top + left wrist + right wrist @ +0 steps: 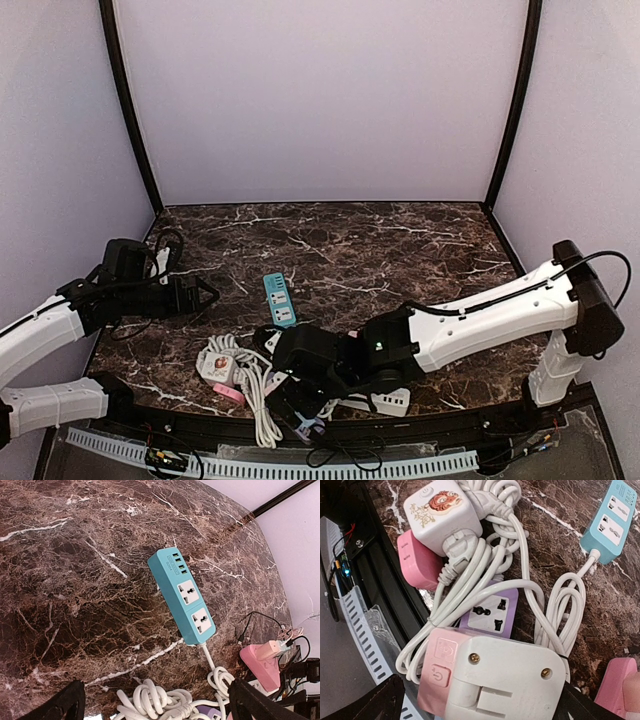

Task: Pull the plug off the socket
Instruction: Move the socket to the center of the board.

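The left pincer [205,293] is held wide over the left side of the tabletop [400,250], with nothing between its fingers, well apart from the plug. Near the front edge, left of centre, a white cube socket [215,362] with a tiger picture is seen. The plug [456,550] is seated in its side, and its white cord is bundled into a coil [262,400] just beside. A pink adapter [420,560] is pressed against the cube on the edge side. Further back, near the middle, a teal strip [279,299] lies flat with both sockets bare; its own cord is looped toward the coil. A purple socket [490,611] is partly covered by cords.

The right pincer [482,687] is lowered over this clutter, its jaws spread wide. A white-and-pink block [520,655] fills most of the gap between them. The left finger appears to stand clear of it; whether the right finger touches cannot be told. The plug lies beyond the fingertips, ungripped.
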